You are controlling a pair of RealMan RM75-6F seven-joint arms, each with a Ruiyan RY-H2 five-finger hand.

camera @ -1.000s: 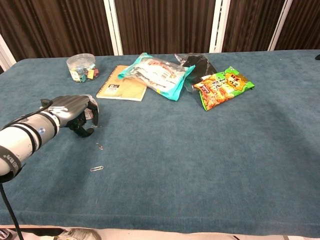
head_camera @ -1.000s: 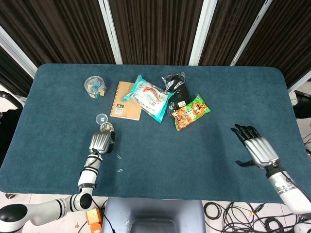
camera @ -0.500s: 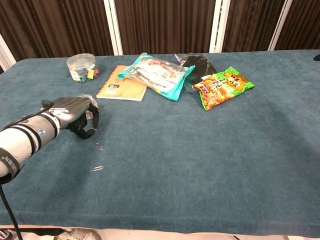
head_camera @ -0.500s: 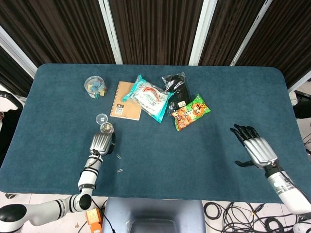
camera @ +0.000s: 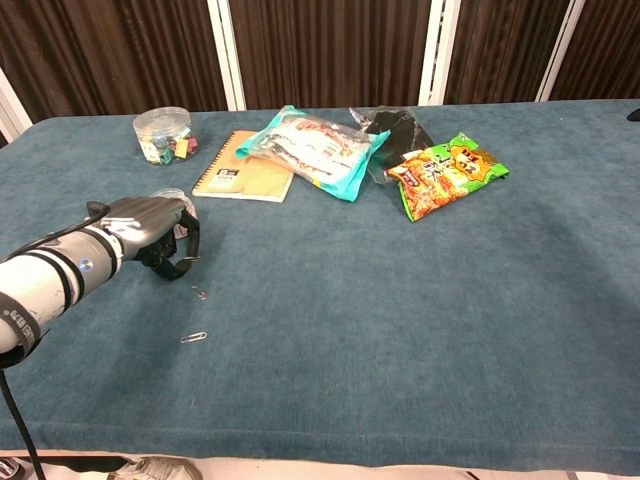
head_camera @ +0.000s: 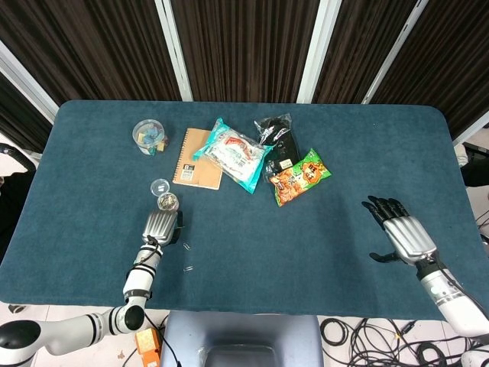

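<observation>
Left hand (head_camera: 160,226) low over table (head_camera: 321,229), fingers curled downward, paperclip at fingertips; small open jar (head_camera: 167,202) just beyond fingertips. Head view only: right hand (head_camera: 403,235), fingers spread, holding nothing, well apart from snack bags (head_camera: 299,177). Both views: paperclips (camera: 194,337) on cloth near left hand.

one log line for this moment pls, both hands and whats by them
left hand: fingers curled, over paper clips beside small open container | right hand: open, holds nothing | notebook, snack bags: untouched
</observation>
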